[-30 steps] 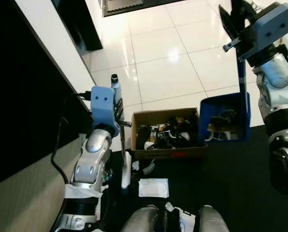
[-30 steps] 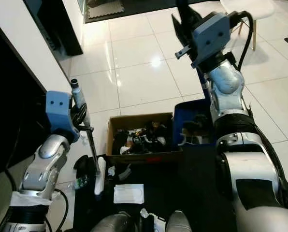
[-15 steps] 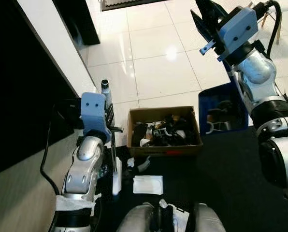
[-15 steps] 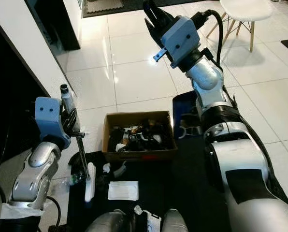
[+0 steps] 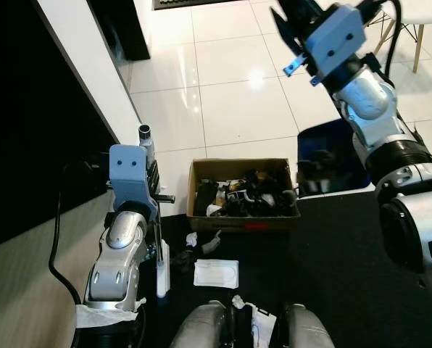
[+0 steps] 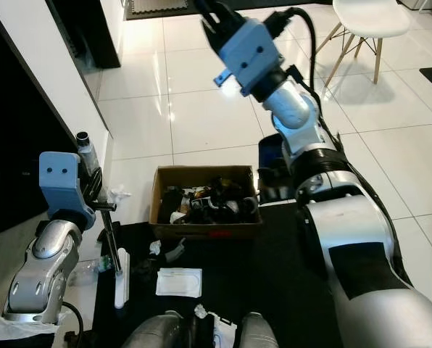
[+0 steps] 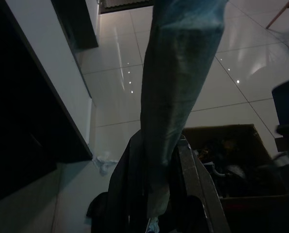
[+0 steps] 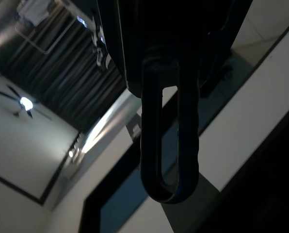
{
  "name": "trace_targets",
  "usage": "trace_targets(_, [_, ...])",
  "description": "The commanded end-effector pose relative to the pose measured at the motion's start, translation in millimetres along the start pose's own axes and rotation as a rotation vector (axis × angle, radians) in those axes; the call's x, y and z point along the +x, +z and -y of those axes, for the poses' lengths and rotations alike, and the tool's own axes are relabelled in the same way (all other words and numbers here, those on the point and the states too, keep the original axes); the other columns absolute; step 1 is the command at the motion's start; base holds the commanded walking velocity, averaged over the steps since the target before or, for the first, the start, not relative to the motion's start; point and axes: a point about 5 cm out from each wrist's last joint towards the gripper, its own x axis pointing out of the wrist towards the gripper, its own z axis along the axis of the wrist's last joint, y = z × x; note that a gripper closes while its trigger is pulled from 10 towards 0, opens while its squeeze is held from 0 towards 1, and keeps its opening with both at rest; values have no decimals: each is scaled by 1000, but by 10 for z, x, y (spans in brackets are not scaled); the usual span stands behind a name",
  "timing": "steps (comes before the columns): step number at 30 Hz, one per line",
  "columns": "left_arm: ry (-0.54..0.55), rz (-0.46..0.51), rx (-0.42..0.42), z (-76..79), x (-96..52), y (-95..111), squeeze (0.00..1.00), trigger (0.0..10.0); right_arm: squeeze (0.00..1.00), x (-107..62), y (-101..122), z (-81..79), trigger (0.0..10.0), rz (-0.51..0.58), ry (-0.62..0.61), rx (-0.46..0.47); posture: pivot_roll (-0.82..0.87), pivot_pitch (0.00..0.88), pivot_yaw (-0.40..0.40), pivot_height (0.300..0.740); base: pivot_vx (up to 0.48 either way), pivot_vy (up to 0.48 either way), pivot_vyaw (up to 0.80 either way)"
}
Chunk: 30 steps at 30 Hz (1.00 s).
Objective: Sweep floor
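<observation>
Left gripper (image 5: 152, 190): clamped on broom handle (image 5: 145, 138), head resting on dark mat (image 5: 346, 261) | Right gripper (image 5: 288, 18): raised high, closed around looped dustpan handle (image 8: 168, 145) | Blue dustpan (image 5: 332, 156): on tile beside cardboard box (image 5: 241, 221) of debris | Paper scraps (image 5: 216, 273): on mat before box.

Ahead of my grippers lay glossy white floor tiles (image 5: 230, 87), catching a ceiling-light glare (image 5: 256, 80). A white wall (image 5: 85, 80) with dark panelling ran along my left. A white chair (image 6: 368, 22) stood ahead right; black carpet (image 5: 346, 275) lay beneath me.
</observation>
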Motion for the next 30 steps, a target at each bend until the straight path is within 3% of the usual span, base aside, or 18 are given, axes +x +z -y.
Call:
trace_targets(1, [32,26,27,-61,-45,63,0,10000,0,160,198,-42,10000,115,64,-65,211,120,-8,740,0,0,0])
trace_targets(9, [66,18,22,-86,-124,33,0,10000,0,290,330,-212,10000,189,140,-74,237,124,-30,740,0,0,0])
trace_targets(16, [78,19,20,-93,-143,35,0,10000,0,305,381,-370,10000,235,224,-87,241,125,-37,740,0,0,0])
trace_targets(25, [78,15,14,-76,-151,29,0,10000,0,79,296,-821,10000,259,449,-24,231,128,-41,740,0,0,0])
trace_targets(30, [72,13,13,-58,-145,27,0,10000,0,-53,259,-963,10000,272,504,1,214,131,-31,740,0,0,0])
